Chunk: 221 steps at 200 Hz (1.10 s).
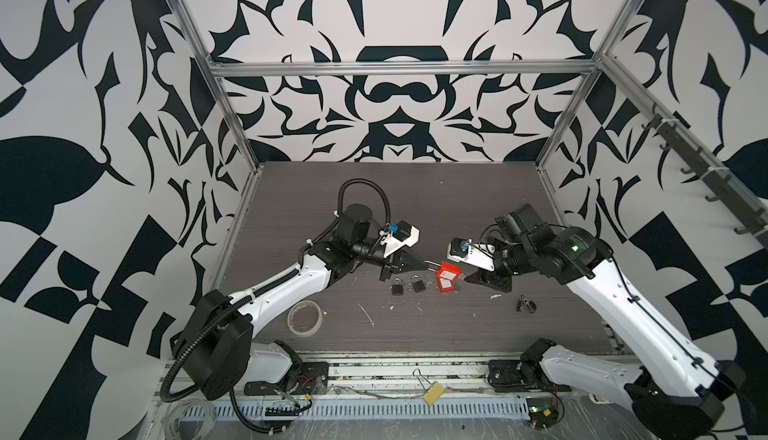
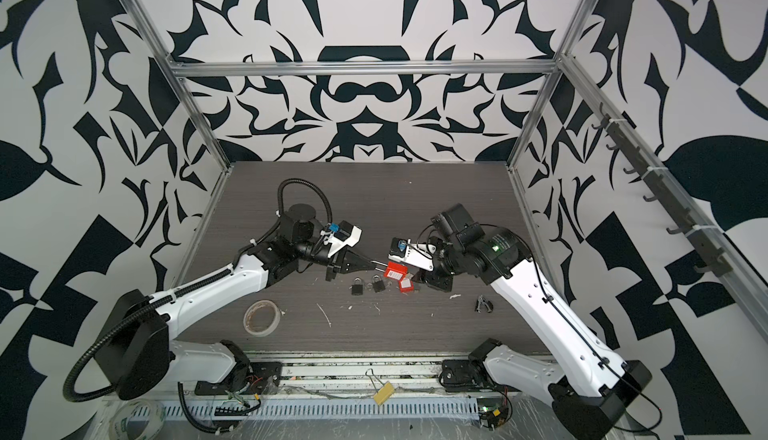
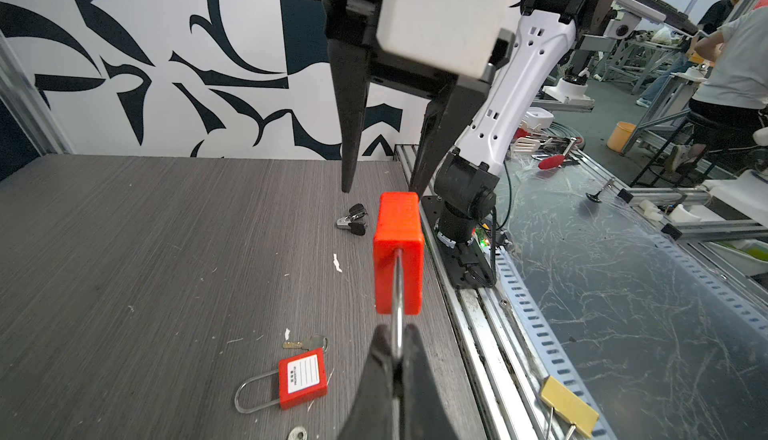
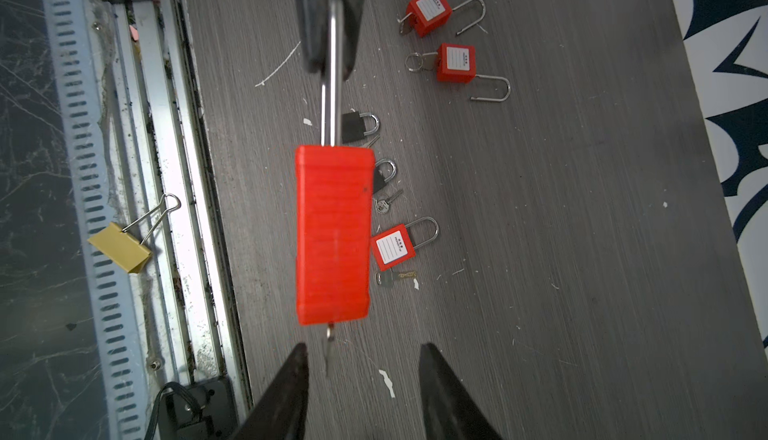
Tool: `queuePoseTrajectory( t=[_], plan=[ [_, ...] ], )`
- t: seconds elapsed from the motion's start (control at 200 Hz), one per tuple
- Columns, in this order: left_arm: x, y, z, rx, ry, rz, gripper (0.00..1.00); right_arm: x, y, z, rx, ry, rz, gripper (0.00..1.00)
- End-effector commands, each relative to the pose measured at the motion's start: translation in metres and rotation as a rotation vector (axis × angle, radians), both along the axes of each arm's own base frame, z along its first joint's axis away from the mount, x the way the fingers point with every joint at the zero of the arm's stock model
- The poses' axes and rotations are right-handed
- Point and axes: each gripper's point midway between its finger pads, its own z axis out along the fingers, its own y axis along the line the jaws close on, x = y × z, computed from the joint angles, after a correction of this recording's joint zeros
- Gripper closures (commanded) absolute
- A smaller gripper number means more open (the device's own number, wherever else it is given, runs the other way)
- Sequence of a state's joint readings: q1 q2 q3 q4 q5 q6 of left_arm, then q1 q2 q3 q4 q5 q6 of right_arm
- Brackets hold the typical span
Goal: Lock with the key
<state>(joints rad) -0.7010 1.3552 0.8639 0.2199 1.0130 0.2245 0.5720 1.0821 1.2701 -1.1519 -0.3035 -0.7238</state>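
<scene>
lock: the red padlock (image 4: 332, 234) hangs in the air above the desk (image 4: 582, 251), carried by its shackle (image 4: 331, 97).
left claw (image 3: 398, 336): closed tight on the shackle.
right claw (image 4: 361, 350): half wide, holding nothing.
key (image 4: 329, 346): sticks out of the body end that faces the right claw, between its fingers, apparently not touched.
long axis: runs from the left claw straight toward the right claw.
nearer arm: the right one; I judge it needs only a small advance, then to close on the key.

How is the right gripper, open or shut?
Open: the right gripper has its fingers apart, holding nothing, just short of the padlock.
</scene>
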Motion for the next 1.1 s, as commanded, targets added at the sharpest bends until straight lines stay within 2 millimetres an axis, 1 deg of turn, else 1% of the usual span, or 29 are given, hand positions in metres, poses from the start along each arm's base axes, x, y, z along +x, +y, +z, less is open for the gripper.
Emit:
queuePoseTrajectory(
  t=[0.0, 0.095, 0.19, 0.21, 0.245, 0.275, 0.33, 0.555, 0.64, 0.72, 0.84, 0.955, 1.1],
  plan=[
    [-0.006, 0.001, 0.021, -0.044, -0.039, -0.019, 1.0, -0.007, 0.007, 0.008, 0.032, 0.028, 0.038, 0.59],
    [-0.006, 0.001, 0.02, -0.036, -0.033, -0.016, 1.0, -0.007, 0.014, 0.009, 0.064, 0.042, 0.05, 0.64],
    [-0.005, 0.002, 0.019, -0.031, -0.038, -0.011, 1.0, -0.006, 0.017, 0.009, 0.068, 0.055, 0.057, 0.71],
    [-0.005, 0.002, 0.019, -0.028, -0.038, -0.009, 1.0, -0.006, 0.016, 0.008, 0.065, 0.054, 0.057, 0.74],
    [-0.005, 0.002, 0.018, -0.025, -0.038, -0.009, 1.0, -0.005, 0.016, 0.008, 0.06, 0.048, 0.057, 0.82],
    [-0.005, 0.002, 0.018, -0.02, -0.037, -0.009, 1.0, -0.004, 0.016, 0.008, 0.057, 0.048, 0.056, 0.85],
    [-0.006, 0.003, 0.018, -0.014, -0.04, -0.014, 1.0, -0.005, 0.013, 0.005, 0.042, 0.049, 0.059, 0.87],
    [-0.005, 0.006, 0.018, 0.002, -0.061, -0.007, 1.0, -0.011, 0.009, -0.003, 0.016, 0.069, 0.073, 1.0],
    [-0.002, 0.01, 0.017, 0.012, -0.053, 0.006, 1.0, -0.011, 0.002, -0.007, -0.021, 0.06, 0.071, 1.0],
    [0.002, 0.015, 0.015, 0.022, -0.044, 0.018, 1.0, -0.016, -0.003, -0.012, -0.052, 0.085, 0.077, 1.0],
    [0.004, 0.021, 0.011, 0.037, -0.062, 0.031, 1.0, -0.022, 0.0, -0.013, -0.037, 0.136, 0.083, 1.0],
    [0.011, 0.025, 0.008, 0.047, -0.071, 0.058, 1.0, -0.02, -0.003, -0.018, -0.038, 0.142, 0.071, 1.0],
    [0.017, 0.029, 0.012, 0.052, -0.097, 0.071, 1.0, -0.007, -0.008, -0.019, 0.005, 0.123, 0.028, 1.0]
  ],
)
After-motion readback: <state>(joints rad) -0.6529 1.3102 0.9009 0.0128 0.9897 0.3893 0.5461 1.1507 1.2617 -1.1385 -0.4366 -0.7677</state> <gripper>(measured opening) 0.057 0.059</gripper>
